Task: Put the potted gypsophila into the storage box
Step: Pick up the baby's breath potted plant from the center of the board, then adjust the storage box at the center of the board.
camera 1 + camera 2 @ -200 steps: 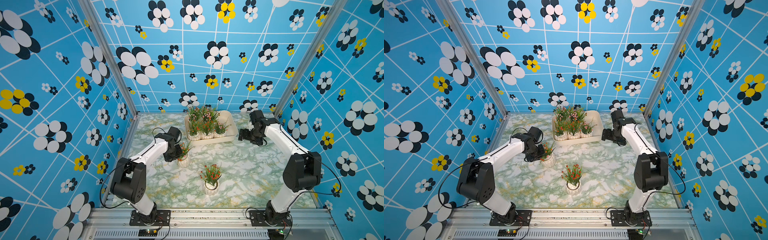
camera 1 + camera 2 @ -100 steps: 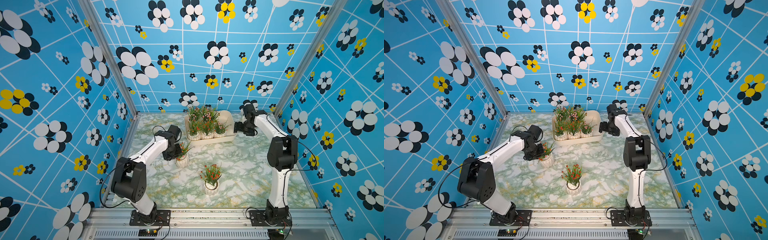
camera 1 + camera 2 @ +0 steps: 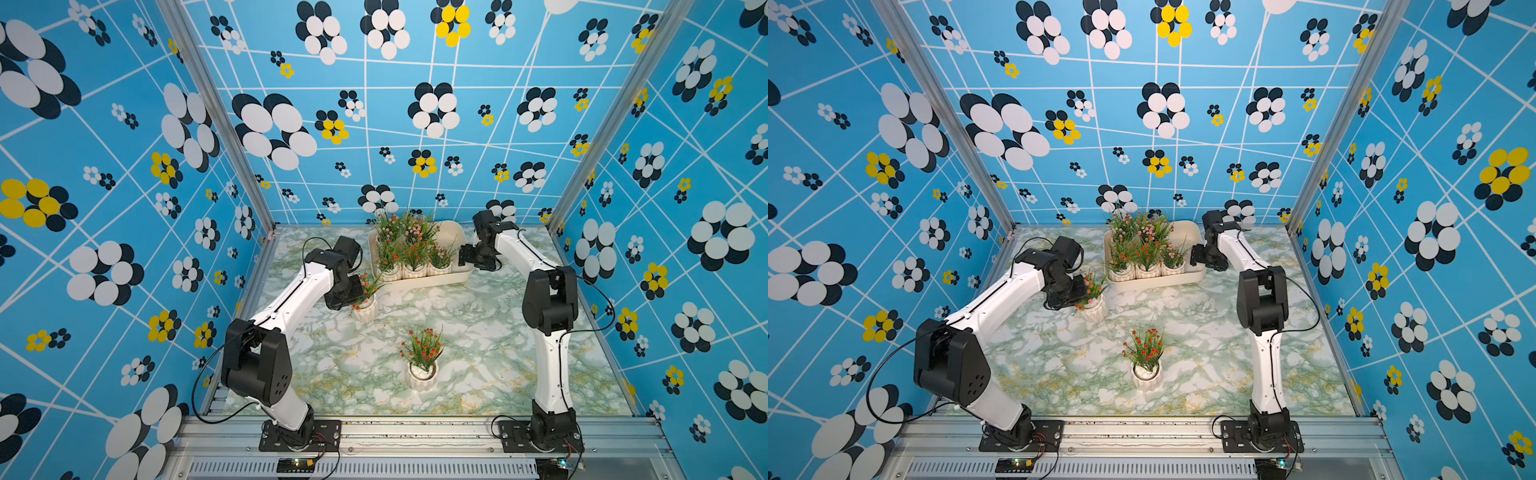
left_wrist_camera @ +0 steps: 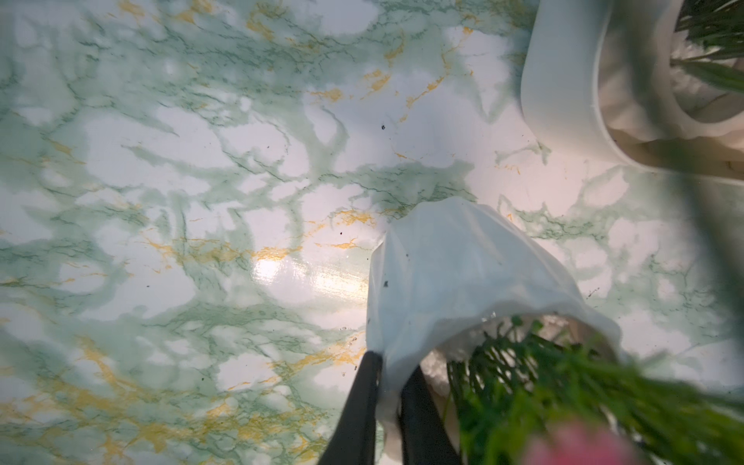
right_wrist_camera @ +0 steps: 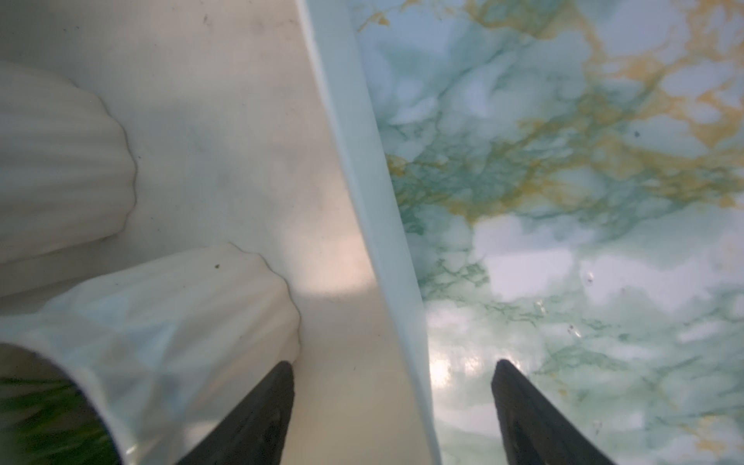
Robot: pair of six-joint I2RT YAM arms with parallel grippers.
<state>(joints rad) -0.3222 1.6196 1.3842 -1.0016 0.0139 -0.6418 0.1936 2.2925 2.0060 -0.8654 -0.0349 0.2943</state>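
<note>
A potted gypsophila (image 3: 365, 305) (image 3: 1094, 305), orange-red flowers in a ribbed white pot (image 4: 463, 282), sits low over the marble table just off the near left corner of the storage box (image 3: 457, 277) (image 3: 1196, 275). My left gripper (image 3: 353, 297) (image 3: 1077, 297) (image 4: 388, 374) is shut on the pot's rim, which is pinched between its fingers. The cream storage box holds several potted plants. My right gripper (image 3: 463, 257) (image 3: 1194, 255) (image 5: 394, 386) is open astride the box's right wall (image 5: 362, 201), one finger inside, one outside, holding nothing.
Another potted plant with red flowers (image 3: 423, 365) (image 3: 1146, 365) stands alone on the table toward the front middle. Ribbed white pots (image 5: 161, 322) fill the box close beside my right gripper. Blue patterned walls close in three sides.
The right arm has come down and its gripper has moved left to the box's right wall, jaws narrowing a little. The left gripper and its pot have risen a little, off the table.
</note>
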